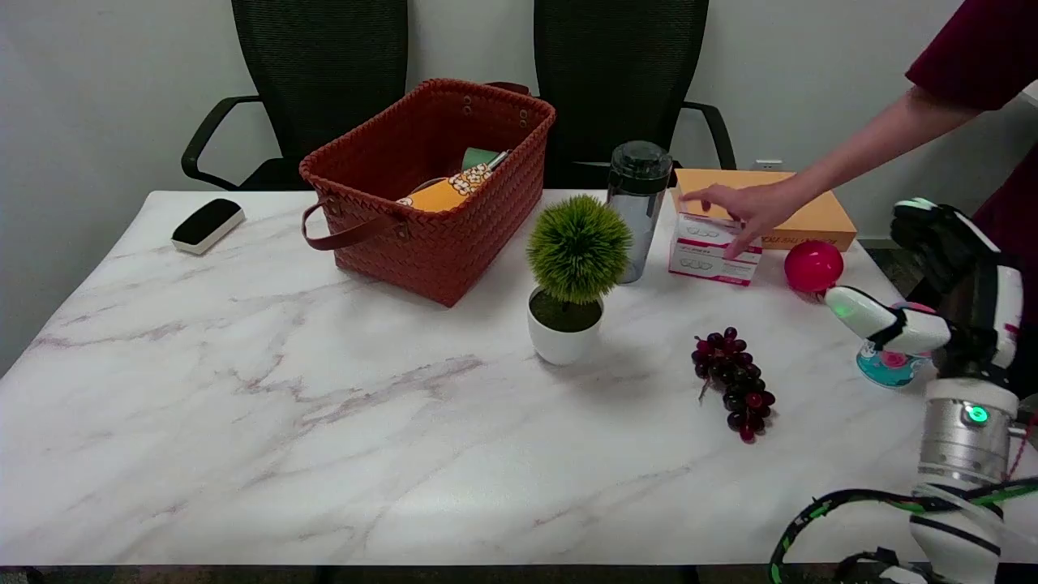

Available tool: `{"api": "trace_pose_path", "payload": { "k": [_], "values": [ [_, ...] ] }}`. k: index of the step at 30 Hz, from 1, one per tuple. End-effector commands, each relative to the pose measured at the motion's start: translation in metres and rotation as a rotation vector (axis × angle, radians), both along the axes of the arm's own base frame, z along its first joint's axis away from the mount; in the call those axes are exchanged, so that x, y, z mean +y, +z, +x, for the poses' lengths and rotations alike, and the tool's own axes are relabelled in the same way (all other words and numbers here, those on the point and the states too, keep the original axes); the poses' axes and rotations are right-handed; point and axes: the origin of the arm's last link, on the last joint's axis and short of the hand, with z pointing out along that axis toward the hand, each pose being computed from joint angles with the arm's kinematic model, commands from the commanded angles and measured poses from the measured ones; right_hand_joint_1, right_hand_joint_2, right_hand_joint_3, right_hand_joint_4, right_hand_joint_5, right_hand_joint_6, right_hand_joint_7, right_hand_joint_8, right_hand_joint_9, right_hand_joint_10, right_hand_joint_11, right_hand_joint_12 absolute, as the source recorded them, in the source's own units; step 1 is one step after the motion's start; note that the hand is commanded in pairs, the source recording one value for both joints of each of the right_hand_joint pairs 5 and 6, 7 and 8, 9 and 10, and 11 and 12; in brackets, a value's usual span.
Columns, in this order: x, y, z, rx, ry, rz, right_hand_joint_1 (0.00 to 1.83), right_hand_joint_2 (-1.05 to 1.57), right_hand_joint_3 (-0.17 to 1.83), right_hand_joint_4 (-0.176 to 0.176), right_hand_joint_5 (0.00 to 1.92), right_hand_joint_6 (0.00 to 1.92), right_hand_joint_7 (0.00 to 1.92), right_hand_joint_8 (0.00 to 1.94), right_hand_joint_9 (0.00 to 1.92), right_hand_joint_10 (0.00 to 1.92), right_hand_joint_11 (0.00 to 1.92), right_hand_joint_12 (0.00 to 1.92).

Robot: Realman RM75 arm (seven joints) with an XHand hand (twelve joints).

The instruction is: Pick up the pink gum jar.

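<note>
So the right hand is open near the pink gum jar at the far right edge of the table. It's not squeezing or cupping the jar yet, and the jar's base looks like it's on the table. To do this bit well I'd close the grip evenly on both sides before lifting, then go straight up so the jar doesn't tip. The grapes sit just to the left, red ball behind, and a person's hand is on the small white box, so keep clear of those
</note>
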Motion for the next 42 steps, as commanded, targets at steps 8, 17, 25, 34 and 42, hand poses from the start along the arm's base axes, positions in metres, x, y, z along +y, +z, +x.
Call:
{"api": "trace_pose_path", "payload": {
  "k": [8, 17, 25, 34, 42],
  "values": [
    [0.069, 0.024, -0.023, -0.016, 0.009, -0.206, 1.11, -0.17, 0.62, 0.0, 0.64, 0.64, 0.48, 0.48, 0.57, 0.57, 0.52, 0.52],
    [0.041, 0.043, -0.035, -0.028, -0.075, -0.174, 1.11, -0.21, 0.62, 0.0, 0.26, 0.26, 0.48, 0.48, 0.56, 0.56, 0.51, 0.51],
    [0.033, 0.069, -0.048, -0.026, -0.155, -0.196, 1.11, -0.24, 0.64, 0.0, 0.12, 0.12, 0.48, 0.48, 0.55, 0.55, 0.5, 0.5],
    [0.024, 0.093, -0.059, -0.067, -0.158, -0.196, 1.11, -0.27, 0.66, 0.0, 0.11, 0.11, 0.48, 0.48, 0.51, 0.51, 0.46, 0.46],
    [0.013, 0.105, -0.061, -0.082, -0.156, -0.19, 1.11, -0.28, 0.67, 0.0, 0.31, 0.31, 0.48, 0.48, 0.5, 0.5, 0.45, 0.45]
  ]
}}
